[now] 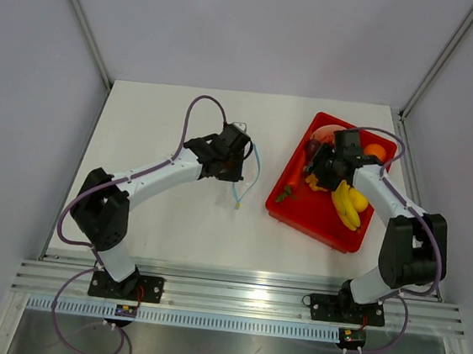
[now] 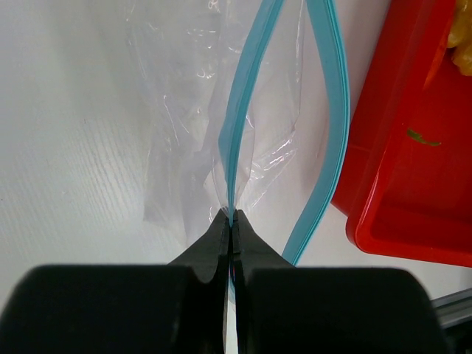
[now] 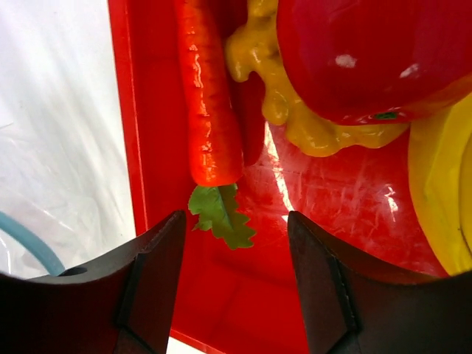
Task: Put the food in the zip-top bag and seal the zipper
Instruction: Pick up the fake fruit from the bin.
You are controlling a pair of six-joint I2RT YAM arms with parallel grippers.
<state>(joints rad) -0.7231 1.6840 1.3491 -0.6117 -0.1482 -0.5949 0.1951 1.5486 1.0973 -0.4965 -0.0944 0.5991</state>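
Observation:
The clear zip-top bag [image 2: 184, 147] hangs from my left gripper over the white table left of the tray, its mouth parted. My left gripper [image 2: 232, 216] is shut on one strand of the light blue zipper [image 2: 242, 118]; the other strand [image 2: 335, 110] bows out toward the tray. From above, the left gripper [image 1: 236, 164] sits at the bag's top. My right gripper [image 3: 236, 221] hangs open over the red tray's floor, nothing between its fingers. The food, a glossy red round fruit [image 3: 369, 51], lies just ahead of it. A dark round fruit [image 1: 314, 145] sits in the tray's far corner.
The red tray [image 1: 296, 213] also holds a toy carrot [image 3: 210, 96] with green leaves, a lumpy yellow piece [image 3: 295, 110], a banana [image 1: 348, 206] and an orange fruit [image 1: 375, 151]. The tray's left wall [image 3: 129, 110] stands between the right gripper and the bag.

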